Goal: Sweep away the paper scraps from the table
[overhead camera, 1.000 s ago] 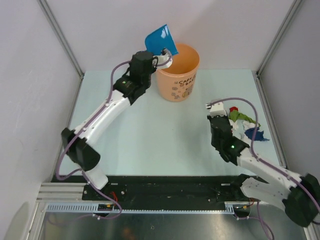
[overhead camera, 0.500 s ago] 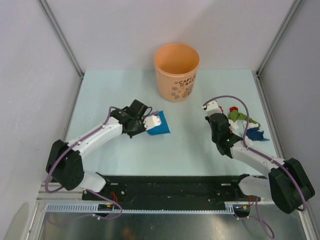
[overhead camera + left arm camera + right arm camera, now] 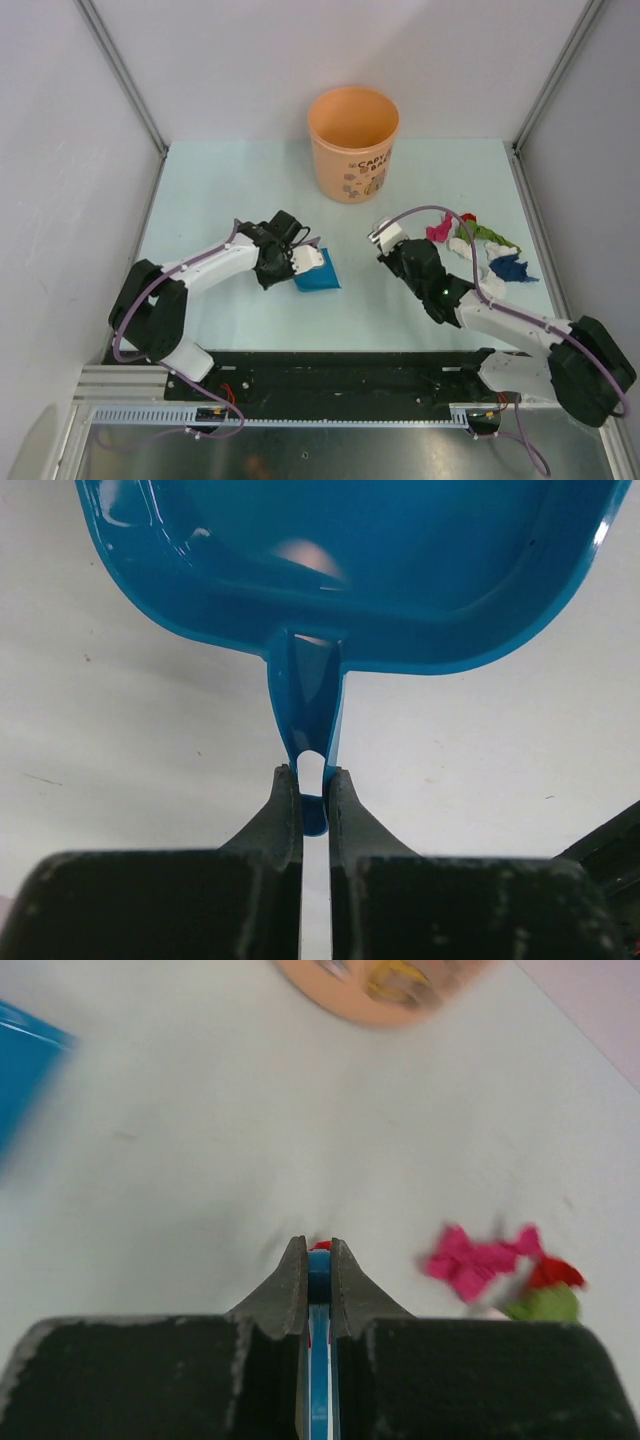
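Note:
The paper scraps lie in a heap at the table's right: magenta (image 3: 438, 232), red (image 3: 468, 218), green (image 3: 492, 236), white (image 3: 468, 249) and blue (image 3: 510, 268). My left gripper (image 3: 300, 262) is shut on the handle (image 3: 306, 710) of the blue dustpan (image 3: 320, 272), which lies on the table (image 3: 230, 190) left of centre. The left wrist view shows its empty tray (image 3: 350, 570). My right gripper (image 3: 388, 240) is shut on the small blue brush (image 3: 319, 1265), just left of the heap. The right wrist view shows the magenta (image 3: 475, 1260), red (image 3: 556, 1273) and green (image 3: 545, 1305) scraps.
An orange bucket (image 3: 353, 140) stands upright at the back centre; its base shows in the right wrist view (image 3: 385, 985). Grey walls close in the left, back and right. A black and metal rail (image 3: 330, 375) runs along the near edge.
My left arm brought the dustpan down from over the bucket onto the table. My right gripper moved left out of the heap, and the magenta scrap now shows beside it.

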Controlling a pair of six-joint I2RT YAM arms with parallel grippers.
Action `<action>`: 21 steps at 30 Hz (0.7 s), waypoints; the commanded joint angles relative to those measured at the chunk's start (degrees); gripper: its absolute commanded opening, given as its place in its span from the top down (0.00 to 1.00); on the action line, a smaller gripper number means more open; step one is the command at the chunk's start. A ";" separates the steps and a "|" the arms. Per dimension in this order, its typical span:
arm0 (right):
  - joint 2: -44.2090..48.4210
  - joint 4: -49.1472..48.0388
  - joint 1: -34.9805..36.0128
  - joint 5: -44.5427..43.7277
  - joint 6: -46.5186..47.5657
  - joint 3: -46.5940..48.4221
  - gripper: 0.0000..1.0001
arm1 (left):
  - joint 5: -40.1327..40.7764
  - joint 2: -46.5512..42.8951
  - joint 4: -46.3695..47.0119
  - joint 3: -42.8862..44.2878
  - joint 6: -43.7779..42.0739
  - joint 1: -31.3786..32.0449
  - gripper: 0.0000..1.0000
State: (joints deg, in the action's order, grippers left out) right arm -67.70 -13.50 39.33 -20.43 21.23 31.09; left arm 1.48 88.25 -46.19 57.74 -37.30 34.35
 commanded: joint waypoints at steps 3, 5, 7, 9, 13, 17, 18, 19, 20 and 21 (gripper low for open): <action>10.91 1.02 10.58 9.79 -5.06 0.20 1.00 | -2.70 1.14 0.40 -0.69 0.47 -0.25 1.00; 14.33 0.23 13.13 7.43 -6.03 0.63 1.00 | -2.79 0.96 0.40 -1.04 0.12 -0.25 1.00; 16.10 0.31 14.28 3.93 -6.99 1.42 1.00 | -2.88 0.87 0.32 -1.66 -0.14 -0.25 1.00; 17.95 -0.12 14.72 -0.73 -8.57 2.31 1.00 | -3.06 0.70 0.23 -2.01 -0.23 -0.16 1.00; 14.19 -4.42 11.83 -18.90 -14.72 2.31 1.00 | -2.54 1.49 0.31 -2.02 0.21 0.19 1.00; 6.02 -9.52 5.78 -25.62 -17.63 2.22 1.00 | -2.62 3.42 0.32 -0.08 1.17 0.98 1.00; 4.52 -11.79 4.89 -26.50 -17.72 2.22 1.00 | -2.62 4.12 0.32 0.79 1.44 1.07 1.00; 1.46 -12.95 4.01 -27.12 -18.07 2.31 1.00 | -2.36 4.39 0.32 1.15 1.53 1.16 1.00; 0.21 -13.65 3.22 -27.04 -18.77 2.22 1.00 | -2.27 4.65 0.23 1.41 1.70 1.51 1.00; -0.93 -14.36 2.51 -26.43 -20.34 2.31 1.00 | -2.18 4.83 0.40 1.76 1.79 1.69 1.00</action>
State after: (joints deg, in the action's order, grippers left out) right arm -64.66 -20.16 44.14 -40.45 5.91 31.77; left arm 0.30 92.27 -45.82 56.47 -37.23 35.09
